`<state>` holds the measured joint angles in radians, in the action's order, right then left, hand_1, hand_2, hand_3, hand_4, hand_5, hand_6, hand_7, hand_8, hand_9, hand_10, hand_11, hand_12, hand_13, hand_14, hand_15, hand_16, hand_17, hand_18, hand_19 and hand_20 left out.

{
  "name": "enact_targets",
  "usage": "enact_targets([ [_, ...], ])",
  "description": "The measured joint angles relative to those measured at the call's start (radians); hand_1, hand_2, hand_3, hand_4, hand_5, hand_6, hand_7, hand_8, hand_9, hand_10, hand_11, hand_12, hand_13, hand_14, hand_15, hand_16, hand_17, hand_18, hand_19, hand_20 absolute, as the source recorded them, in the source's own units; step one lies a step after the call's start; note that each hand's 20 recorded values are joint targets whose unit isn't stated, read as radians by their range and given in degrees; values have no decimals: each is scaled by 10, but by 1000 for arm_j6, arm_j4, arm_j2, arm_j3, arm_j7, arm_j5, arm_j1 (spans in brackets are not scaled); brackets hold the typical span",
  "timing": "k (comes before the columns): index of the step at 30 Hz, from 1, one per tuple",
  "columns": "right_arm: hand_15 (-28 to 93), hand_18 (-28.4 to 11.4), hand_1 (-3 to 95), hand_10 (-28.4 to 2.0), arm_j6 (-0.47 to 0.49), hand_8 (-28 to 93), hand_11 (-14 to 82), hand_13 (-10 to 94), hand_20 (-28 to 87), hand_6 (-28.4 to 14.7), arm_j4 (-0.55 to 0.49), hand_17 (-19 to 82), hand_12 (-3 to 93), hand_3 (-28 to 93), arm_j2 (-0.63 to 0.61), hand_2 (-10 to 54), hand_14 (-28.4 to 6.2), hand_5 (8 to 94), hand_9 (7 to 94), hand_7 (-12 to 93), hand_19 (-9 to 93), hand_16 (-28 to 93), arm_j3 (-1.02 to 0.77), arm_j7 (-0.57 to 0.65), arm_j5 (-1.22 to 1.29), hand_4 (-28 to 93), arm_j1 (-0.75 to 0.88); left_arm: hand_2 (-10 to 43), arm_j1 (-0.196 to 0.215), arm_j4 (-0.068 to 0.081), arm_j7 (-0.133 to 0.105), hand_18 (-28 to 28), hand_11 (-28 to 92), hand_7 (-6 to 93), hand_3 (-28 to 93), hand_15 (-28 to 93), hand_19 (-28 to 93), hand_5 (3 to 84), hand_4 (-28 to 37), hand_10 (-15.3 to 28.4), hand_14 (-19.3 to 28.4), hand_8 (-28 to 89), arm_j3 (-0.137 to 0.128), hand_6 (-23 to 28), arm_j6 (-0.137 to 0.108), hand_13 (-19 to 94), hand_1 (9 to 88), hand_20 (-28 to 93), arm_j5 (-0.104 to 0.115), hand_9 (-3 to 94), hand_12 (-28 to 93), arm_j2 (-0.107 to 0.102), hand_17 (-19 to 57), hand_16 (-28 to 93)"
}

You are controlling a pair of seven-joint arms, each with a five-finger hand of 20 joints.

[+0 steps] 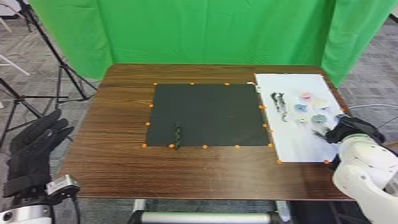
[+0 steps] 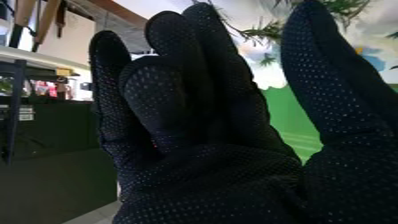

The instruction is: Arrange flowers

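Observation:
In the head view, my right hand (image 1: pixel 352 128) is over the right edge of the white sheet (image 1: pixel 298 145), beside the lower flower heads. On the sheet lie a pink flower (image 1: pixel 306 95), a blue one (image 1: pixel 301 108), a teal one (image 1: pixel 318 119) and several pale ones, with green stems (image 1: pixel 279 104) to their left. One green stem (image 1: pixel 178 136) lies on the black sheet (image 1: pixel 209 112). My left hand (image 1: pixel 37 150) is off the table's left side, fingers straight. In the right wrist view, my right hand (image 2: pixel 213 170) has relaxed fingers, with green sprigs (image 2: pixel 266 32) beyond the fingertips.
Small orange markers (image 1: pixel 205 146) line the borders of both sheets on the brown table (image 1: pixel 169 175). A green curtain (image 1: pixel 213 35) hangs behind the table. Black stands (image 1: pixel 67 75) are on the floor at the left.

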<state>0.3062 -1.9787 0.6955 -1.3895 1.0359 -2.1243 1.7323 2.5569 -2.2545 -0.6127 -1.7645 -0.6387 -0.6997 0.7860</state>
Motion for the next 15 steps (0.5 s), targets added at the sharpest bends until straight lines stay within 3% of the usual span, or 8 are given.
enact_targets([
  [4, 819, -280, 433, -263, 4, -43, 493, 667, -124, -142, 13, 351, 219, 749, 1, -9, -154, 715, 638, 208, 918, 181, 19, 2, -1, -241, -8, 54, -2, 0, 7, 207, 366, 163, 821, 616, 559, 381, -237, 189, 253, -108, -1, 95, 4, 210, 249, 41, -5, 320, 66, 7, -107, -165],
  [7, 814, -272, 480, -249, 4, 129, 501, 683, -121, -131, 24, 366, 218, 727, 2, -12, -147, 737, 661, 198, 918, 185, 30, 4, -1, -276, -13, 54, -2, 0, 6, 207, 366, 163, 821, 616, 560, 381, -233, 189, 254, -109, -1, 95, 4, 210, 248, 41, -2, 320, 66, 6, -107, -166],
  [9, 807, -266, 509, -239, 1, 179, 506, 701, -121, -119, 29, 377, 221, 705, 1, -11, -138, 759, 685, 211, 920, 190, 39, 8, -4, -281, -15, 54, -2, 0, 1, 207, 366, 164, 821, 616, 560, 381, -232, 188, 253, -109, 0, 95, 4, 210, 249, 40, 6, 320, 66, 3, -107, -166],
  [12, 792, -256, 547, -210, -12, 205, 514, 734, -120, -96, 35, 393, 239, 686, -2, -4, -120, 796, 730, 222, 925, 202, 54, 14, -17, -281, -18, 55, -2, -1, -2, 207, 366, 165, 820, 616, 560, 381, -231, 189, 254, -109, 0, 96, 4, 210, 250, 40, 12, 320, 65, 0, -107, -166],
  [15, 792, -251, 560, -201, -31, 213, 515, 745, -119, -85, 43, 402, 245, 685, -6, -7, -113, 802, 744, 235, 927, 203, 66, 16, -30, -282, -21, 55, -2, -1, -1, 207, 367, 165, 820, 616, 560, 381, -229, 189, 254, -109, -1, 95, 5, 210, 251, 39, 11, 320, 65, 1, -107, -167],
])
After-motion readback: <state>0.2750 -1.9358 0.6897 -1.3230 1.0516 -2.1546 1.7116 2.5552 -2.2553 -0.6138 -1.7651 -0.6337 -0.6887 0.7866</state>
